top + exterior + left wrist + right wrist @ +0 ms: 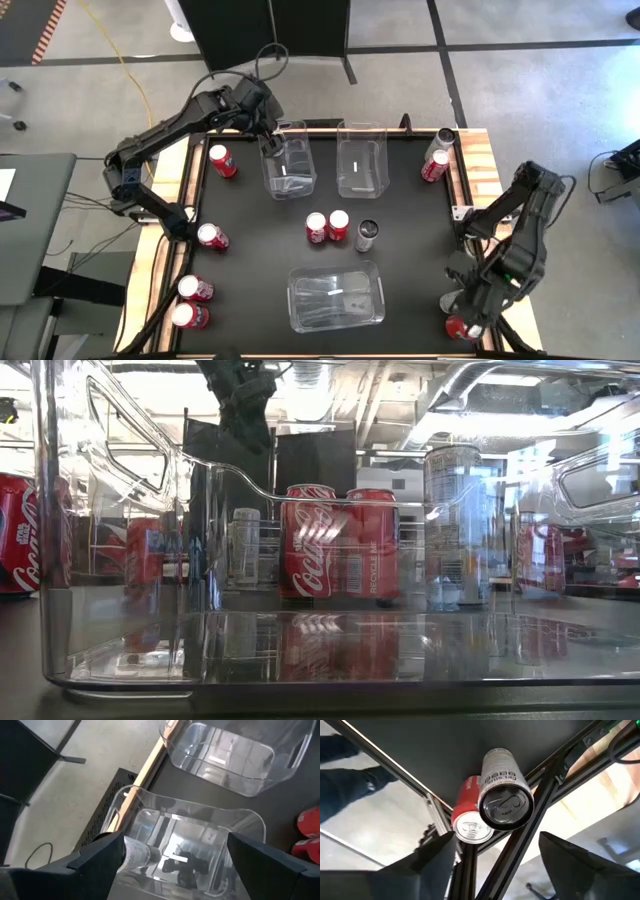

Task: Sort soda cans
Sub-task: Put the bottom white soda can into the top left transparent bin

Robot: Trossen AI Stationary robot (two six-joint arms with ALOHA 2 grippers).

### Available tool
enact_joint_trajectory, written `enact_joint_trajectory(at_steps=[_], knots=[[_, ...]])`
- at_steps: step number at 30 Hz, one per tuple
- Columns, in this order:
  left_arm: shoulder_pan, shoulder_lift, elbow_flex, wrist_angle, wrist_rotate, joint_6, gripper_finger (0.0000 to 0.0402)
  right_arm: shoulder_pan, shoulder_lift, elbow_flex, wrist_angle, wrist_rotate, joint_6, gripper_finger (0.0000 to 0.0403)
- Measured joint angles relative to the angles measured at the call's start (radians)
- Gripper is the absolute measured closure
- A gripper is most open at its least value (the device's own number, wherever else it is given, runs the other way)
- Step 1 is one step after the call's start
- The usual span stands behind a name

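Left pincer [272, 147]: open over far-left clear bin [290, 160], silver can [142, 855] beneath. Right pincer [465, 320]: open, above red can [469, 822] and silver-grey can [505, 795], near-right desk [400, 230] corner.

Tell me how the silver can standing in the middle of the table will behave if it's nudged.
The silver can stands upright, slim and tall, so it would likely tip. Once down, its round body would probably roll. Its smooth metal looks slippery on the black table.
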Motion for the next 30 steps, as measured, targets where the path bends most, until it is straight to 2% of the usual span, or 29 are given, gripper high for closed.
enact_joint_trajectory(at_steps=[6, 8, 13, 21, 25, 30], knots=[[-0.01, 0.0, -0.001, 0.002, 0.002, -0.01, 0.0052, 0.022, 0.06, -0.011, 0.011, -0.085, 0.049, 0.0011], [-0.012, 0.0, -0.001, 0.005, 0.001, -0.014, 0.0052, 0.026, 0.064, -0.017, 0.026, -0.082, 0.076, 0.0014], [-0.021, 0.0, -0.001, 0.023, 0.001, -0.028, 0.0052, 0.056, 0.063, -0.032, 0.0, 0.03, 0.168, 0.0023], [-0.053, 0.0, -0.001, 0.023, 0.001, -0.029, 0.0052, 0.115, 0.01, -0.168, 0.102, 0.035, 0.318, 0.0007], [-0.061, 0.0, -0.001, 0.023, 0.001, -0.034, 0.0052, 0.118, -0.008, -0.203, 0.181, 0.082, 0.328, 0.0005], [-0.061, 0.0, -0.001, 0.023, 0.001, -0.044, 0.0052, 0.118, -0.007, -0.255, 0.2, 0.083, 0.322, 0.0005]])
